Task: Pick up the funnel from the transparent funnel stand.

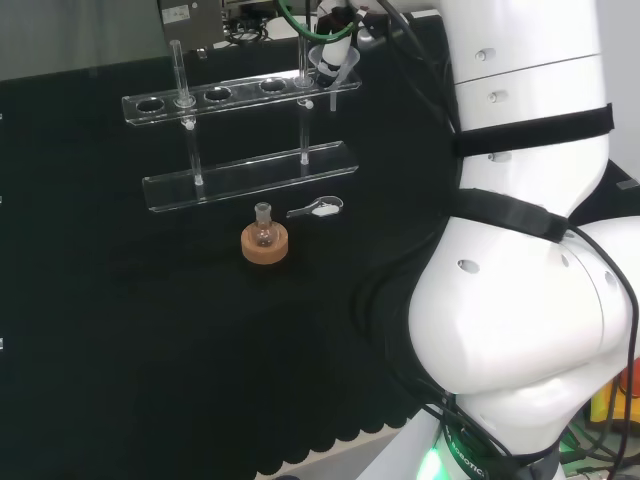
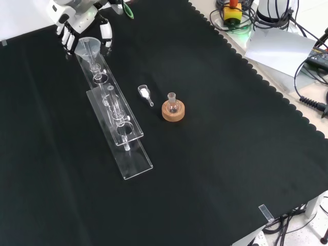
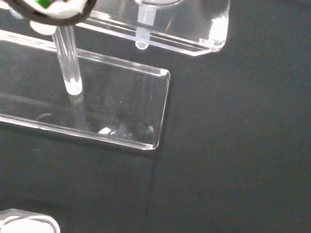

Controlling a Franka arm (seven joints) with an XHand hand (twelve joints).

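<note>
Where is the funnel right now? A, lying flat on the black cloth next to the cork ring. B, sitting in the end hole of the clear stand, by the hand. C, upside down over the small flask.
B: the funnel sits upright in the end hole of the stand, with the hand right behind it, fingers around its rim.

A glossy clear-plastic funnel stand stood on matt black cloth beside a cork ring.
</note>
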